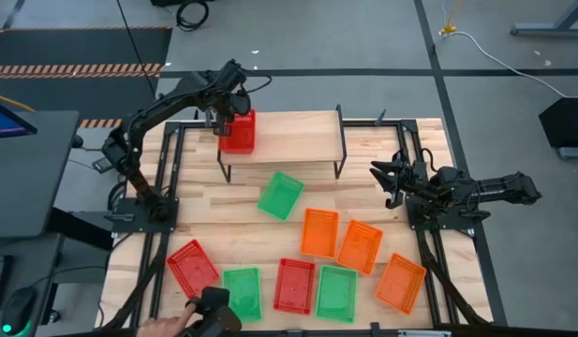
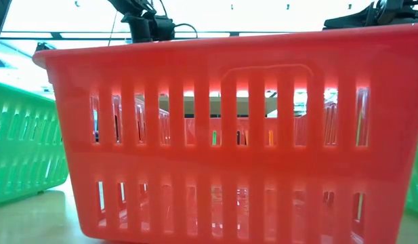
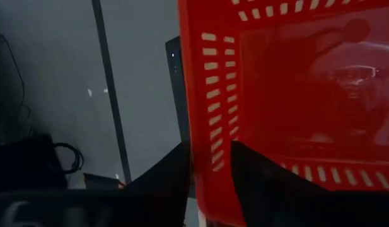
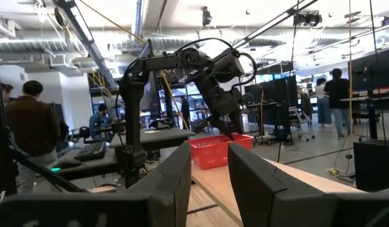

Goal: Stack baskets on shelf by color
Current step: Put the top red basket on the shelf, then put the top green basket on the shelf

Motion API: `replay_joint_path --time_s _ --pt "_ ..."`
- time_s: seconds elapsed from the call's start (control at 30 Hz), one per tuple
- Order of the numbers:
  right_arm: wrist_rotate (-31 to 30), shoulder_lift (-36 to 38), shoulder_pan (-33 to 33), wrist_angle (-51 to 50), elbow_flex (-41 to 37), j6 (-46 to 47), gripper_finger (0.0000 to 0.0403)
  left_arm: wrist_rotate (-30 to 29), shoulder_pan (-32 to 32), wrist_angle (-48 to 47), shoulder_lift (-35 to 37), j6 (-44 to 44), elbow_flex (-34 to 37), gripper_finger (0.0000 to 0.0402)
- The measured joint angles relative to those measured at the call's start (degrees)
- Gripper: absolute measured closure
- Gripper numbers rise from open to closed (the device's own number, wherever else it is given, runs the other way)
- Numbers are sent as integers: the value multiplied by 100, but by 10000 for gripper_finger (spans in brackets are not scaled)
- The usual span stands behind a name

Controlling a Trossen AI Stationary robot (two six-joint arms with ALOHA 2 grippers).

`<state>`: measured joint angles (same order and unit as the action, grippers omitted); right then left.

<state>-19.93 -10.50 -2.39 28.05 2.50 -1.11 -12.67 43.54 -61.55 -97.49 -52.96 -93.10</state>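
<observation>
Baskets: one red basket [image 1: 238,131] sits on the shelf [image 1: 298,136] at its left end, directly under the left tool [image 1: 225,120], whose fingers straddle its rim, parted, grip apparently loosening. Eight remain on the worktop [image 1: 429,300], nearer the idle, half-open right tool [image 1: 385,181].

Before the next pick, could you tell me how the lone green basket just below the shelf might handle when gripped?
The green basket is probably light: thin slotted plastic. Its walls may flex under a pinch. Sitting flat and low, it likely slides rather than tips.
</observation>
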Motion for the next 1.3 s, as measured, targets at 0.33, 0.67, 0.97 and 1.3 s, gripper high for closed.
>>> replay_joint_path --time_s 0.33,0.67,0.97,1.3 --pt "0 0 0 0 0 7 293 -140 -271 -69 0 277 0 231" --pt "1 2 0 -7 0 12 293 -1217 -663 -83 439 267 -1 225" --pt "0 2 0 -83 0 3 293 -433 -1479 -846 772 1713 -7 229" --pt "0 1 0 -131 0 48 293 369 -3487 -830 670 2237 -7 230"
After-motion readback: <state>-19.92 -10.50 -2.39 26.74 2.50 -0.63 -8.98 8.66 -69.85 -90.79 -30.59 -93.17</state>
